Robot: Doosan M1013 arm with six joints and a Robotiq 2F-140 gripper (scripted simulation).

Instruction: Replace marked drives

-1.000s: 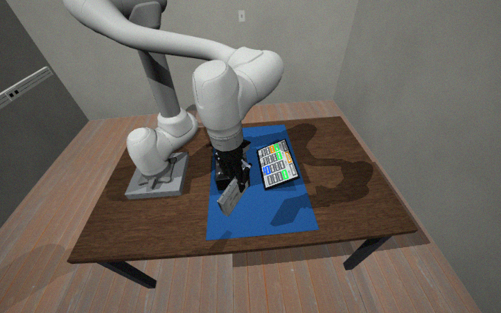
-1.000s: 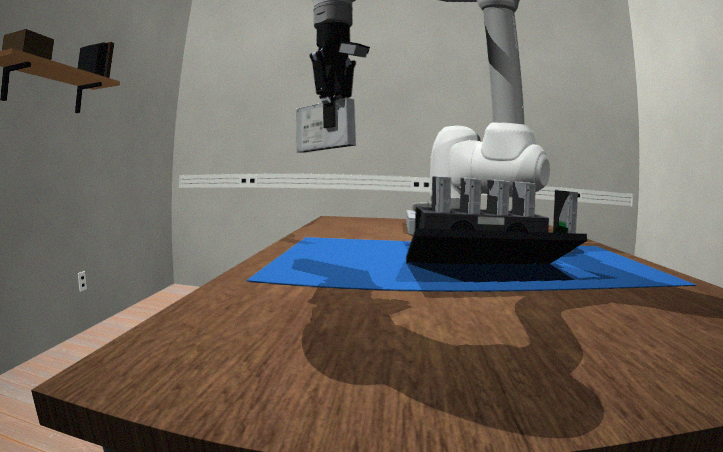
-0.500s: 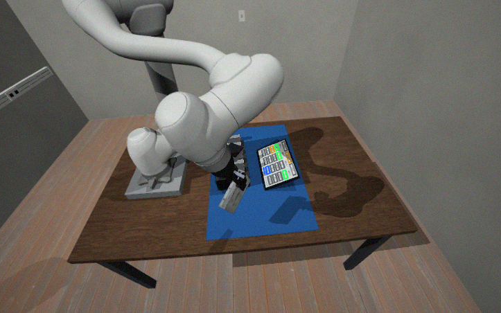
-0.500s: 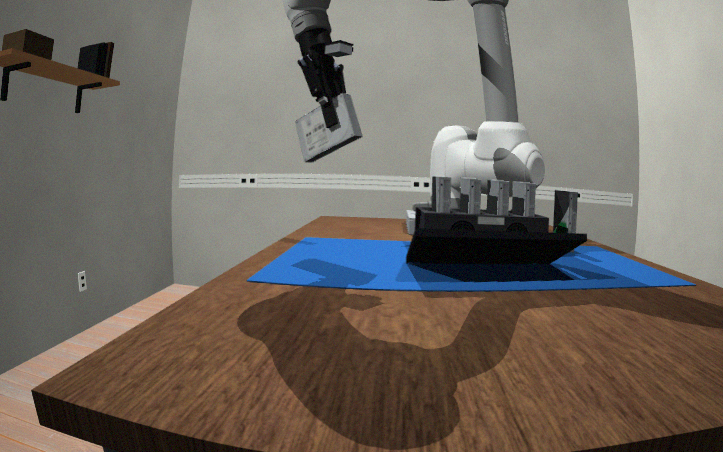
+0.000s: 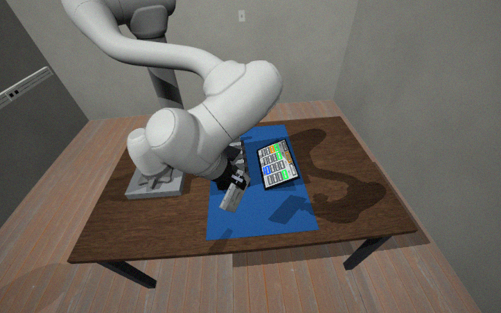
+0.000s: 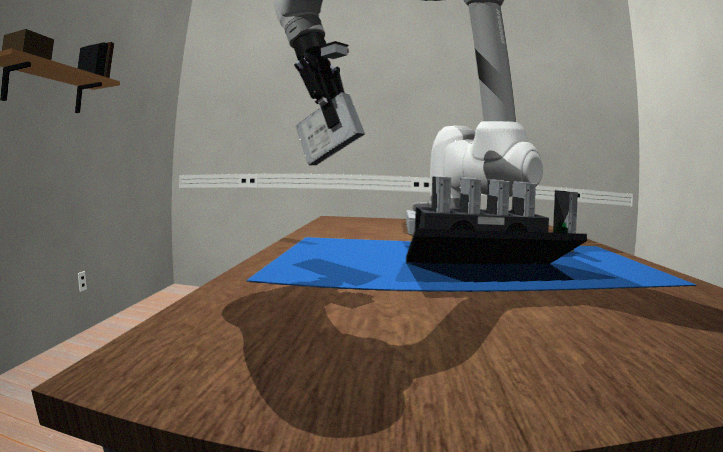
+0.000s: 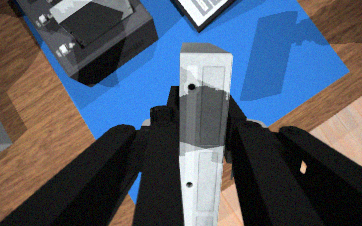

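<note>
My gripper (image 5: 240, 181) (image 6: 330, 116) (image 7: 197, 102) is shut on a light grey drive (image 5: 231, 201) (image 6: 349, 124) (image 7: 206, 67), held tilted in the air above the near part of the blue mat (image 5: 252, 227) (image 6: 274, 270) (image 7: 131, 102). The dark dock (image 6: 437, 220) (image 7: 143, 37) stands on the mat, partly hidden by the arm in the top view. Drives (image 6: 499, 196) stand upright in it. The screen (image 5: 277, 165) (image 6: 476, 249) shows rows of boxes: one blue, one orange in the top row, several green, and another orange at its side. Whether the dock stands flat is hidden.
Another upright drive (image 6: 572, 212) shows right of the dock in the exterior view; its lower end is hidden behind the screen. The arm's grey base plate (image 5: 154, 190) is left of the mat. The wooden table (image 5: 147, 229) surrounds the mat.
</note>
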